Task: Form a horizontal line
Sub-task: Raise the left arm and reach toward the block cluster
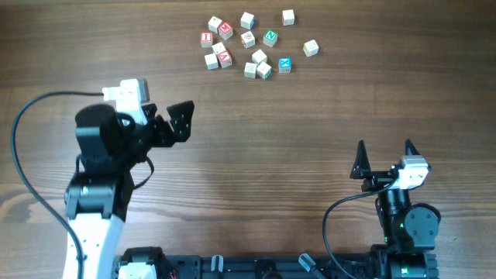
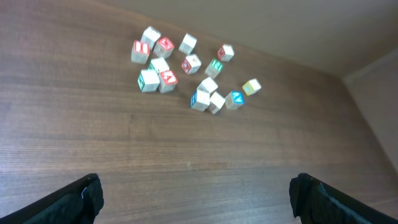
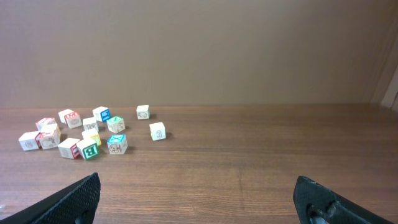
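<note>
Several small wooden letter cubes lie scattered at the far middle of the table. At the cluster's near edge, two pale cubes (image 1: pixel 249 70) (image 1: pixel 264 70) touch side by side, and a cyan-faced cube (image 1: pixel 284 65) sits just right of them in a rough row. This row also shows in the left wrist view (image 2: pixel 216 102), and the cyan cube shows in the right wrist view (image 3: pixel 117 144). My left gripper (image 1: pixel 172 124) (image 2: pixel 196 193) is open and empty, well short and left of the cubes. My right gripper (image 1: pixel 385 151) (image 3: pixel 196 186) is open and empty near the front right.
Other loose cubes with red letters (image 1: pixel 225 31) and a green letter (image 1: pixel 270 36) lie behind the row. Two pale cubes (image 1: pixel 310 48) (image 1: pixel 288 17) sit apart at the right. A black cable (image 1: pixel 31 108) loops at the left.
</note>
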Available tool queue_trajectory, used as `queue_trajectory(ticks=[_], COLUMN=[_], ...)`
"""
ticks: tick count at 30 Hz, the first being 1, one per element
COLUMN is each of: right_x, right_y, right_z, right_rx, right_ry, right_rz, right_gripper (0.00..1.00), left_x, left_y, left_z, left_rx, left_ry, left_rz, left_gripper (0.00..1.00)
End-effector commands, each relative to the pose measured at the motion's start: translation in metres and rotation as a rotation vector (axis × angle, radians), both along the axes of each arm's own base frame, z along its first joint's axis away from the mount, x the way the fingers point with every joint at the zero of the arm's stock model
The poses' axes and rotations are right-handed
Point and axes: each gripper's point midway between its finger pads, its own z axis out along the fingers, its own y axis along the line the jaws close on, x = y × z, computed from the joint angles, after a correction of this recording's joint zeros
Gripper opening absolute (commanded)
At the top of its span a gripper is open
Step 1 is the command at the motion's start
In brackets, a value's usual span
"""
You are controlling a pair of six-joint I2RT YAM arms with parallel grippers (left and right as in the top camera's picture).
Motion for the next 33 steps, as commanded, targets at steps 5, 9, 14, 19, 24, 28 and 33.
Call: queue_trajectory(ticks=[5, 9, 14, 19, 24, 28, 33], right_x=[-0.001, -0.001, -0.001, -0.001, -0.001, -0.001, -0.001], right_y=[0.002, 0.002, 0.002, 0.002, 0.002, 0.002, 0.002], right_z=[0.003, 0.003, 0.003, 0.003, 0.003, 0.003, 0.003], right_rx=[-0.014, -0.013, -0.014, -0.014, -0.014, -0.014, -0.014], right_ry=[-0.013, -0.014, -0.013, -0.013, -0.013, -0.014, -0.013], right_rz=[0.015, 0.015, 0.015, 0.015, 0.015, 0.015, 0.015], right_gripper=[1.0, 1.0, 1.0, 1.0, 1.0, 1.0, 1.0], left_x=[0.025, 0.032, 0.045, 0.06, 0.077, 0.093, 0.11], left_y=[-0.001, -0.001, 0.001, 0.002, 0.002, 0.002, -0.005], left_z=[0.03, 0.043, 0.05, 0.053, 0.054, 0.058, 0.062], left_rx=[-0.02, -0.019, -0.011, -0.011, -0.011, -0.011, -0.002], left_ry=[-0.001, -0.024, -0.028, -0.022, -0.01, -0.014, -0.021], left_rz=[-0.007, -0.007, 0.006, 0.006, 0.005, 0.005, -0.016], left_gripper=[0.99, 0.99, 0.97, 0.97, 0.97, 0.97, 0.98])
